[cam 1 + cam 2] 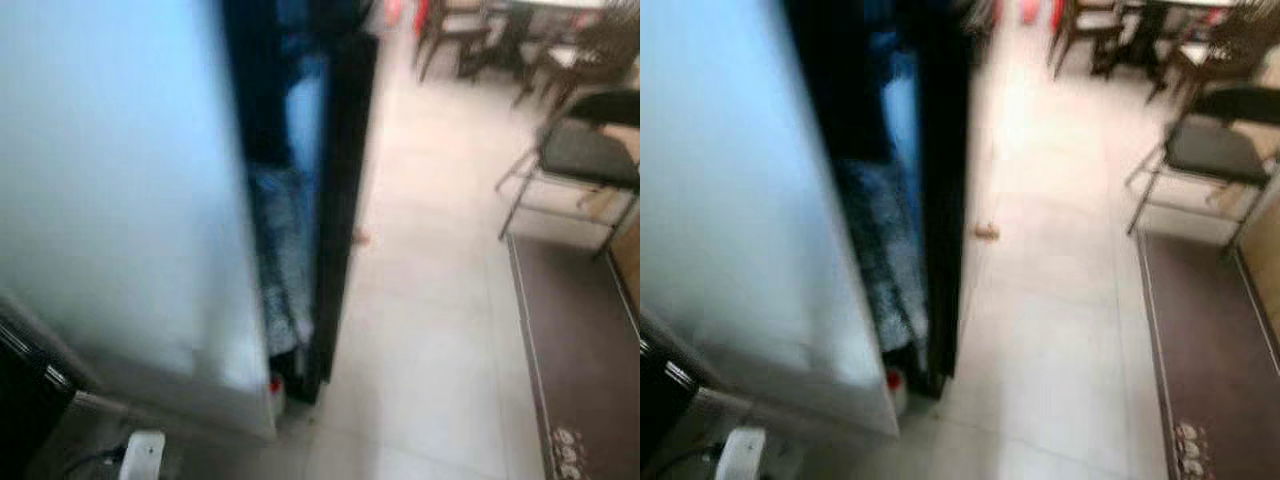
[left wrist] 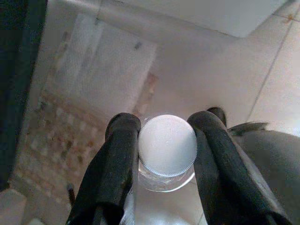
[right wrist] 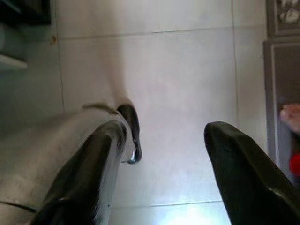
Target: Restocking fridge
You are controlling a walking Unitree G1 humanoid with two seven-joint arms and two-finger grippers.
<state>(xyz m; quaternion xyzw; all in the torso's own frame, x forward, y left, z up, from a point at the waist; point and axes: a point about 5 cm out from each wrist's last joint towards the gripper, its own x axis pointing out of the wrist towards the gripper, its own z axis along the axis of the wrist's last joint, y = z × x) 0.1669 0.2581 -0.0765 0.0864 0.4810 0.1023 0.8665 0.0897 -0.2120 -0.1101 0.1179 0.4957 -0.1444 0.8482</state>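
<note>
jaws of the left gripper [image 2: 164, 154] clamp a clear white-capped bottle [image 2: 167, 151]; right gripper [image 3: 161, 154] gapes empty. pale fridge door [image 1: 110, 190], frame left, ajar; bottle not yet shelved.

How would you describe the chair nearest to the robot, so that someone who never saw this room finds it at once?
Start from the white fridge door at the left and cross the pale tiled floor to the right. There, just past the dark rug, stands the chair. It has thin metal legs and a dark padded seat, while the chairs farther back are brown wood.
</note>
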